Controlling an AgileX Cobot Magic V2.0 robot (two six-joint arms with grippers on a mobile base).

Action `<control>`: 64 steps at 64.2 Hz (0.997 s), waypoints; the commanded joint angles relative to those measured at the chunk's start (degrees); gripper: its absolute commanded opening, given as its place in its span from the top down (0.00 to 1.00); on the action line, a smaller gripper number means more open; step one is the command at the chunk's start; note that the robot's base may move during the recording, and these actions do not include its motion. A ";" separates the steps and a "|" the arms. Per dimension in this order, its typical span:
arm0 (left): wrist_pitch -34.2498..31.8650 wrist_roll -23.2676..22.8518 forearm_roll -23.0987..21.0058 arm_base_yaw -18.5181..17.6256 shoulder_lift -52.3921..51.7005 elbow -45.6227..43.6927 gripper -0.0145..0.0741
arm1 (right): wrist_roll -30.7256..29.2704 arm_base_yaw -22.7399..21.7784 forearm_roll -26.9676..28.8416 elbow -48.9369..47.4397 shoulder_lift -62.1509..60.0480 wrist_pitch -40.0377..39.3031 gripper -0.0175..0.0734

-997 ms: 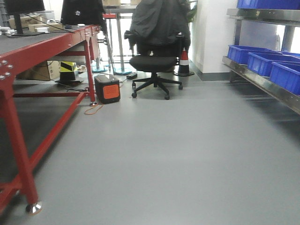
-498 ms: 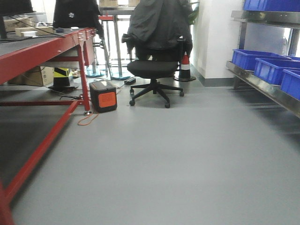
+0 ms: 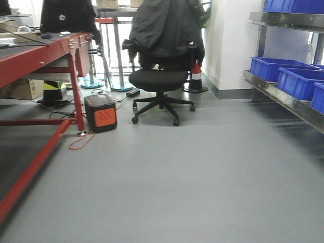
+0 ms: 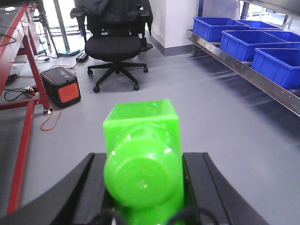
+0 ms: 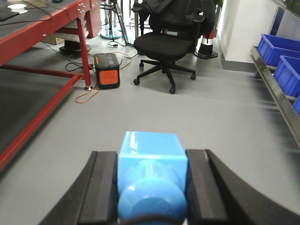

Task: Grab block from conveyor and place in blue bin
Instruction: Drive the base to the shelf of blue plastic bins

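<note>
My left gripper (image 4: 143,183) is shut on the bright green block (image 4: 143,150), stud facing the camera, held above the grey floor. My right gripper (image 5: 151,185) is shut on a light blue block (image 5: 151,164) of the same kind. The conveyor (image 3: 30,53), a red frame with a dark belt, runs along the left; it also shows in the left wrist view (image 4: 26,28) and the right wrist view (image 5: 42,23). Blue bins (image 3: 296,78) stand on a steel shelf at the right, also in the left wrist view (image 4: 248,42) and the right wrist view (image 5: 279,54). Neither gripper shows in the front view.
A black office chair (image 3: 159,81) with a jacket over it stands ahead in the middle. A black and orange box (image 3: 100,112) with an orange cable sits on the floor by the conveyor leg. A traffic cone (image 3: 196,76) stands by the white wall. Grey floor lies ahead.
The view has shifted forward and turned right: the conveyor frame slid left, and the chair and box now look nearer and further left.
</note>
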 commanded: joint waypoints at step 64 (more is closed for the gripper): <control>-1.06 -0.29 -0.13 -0.35 -0.25 -0.08 0.96 | -0.36 0.05 -0.19 -0.53 -0.19 -1.39 0.98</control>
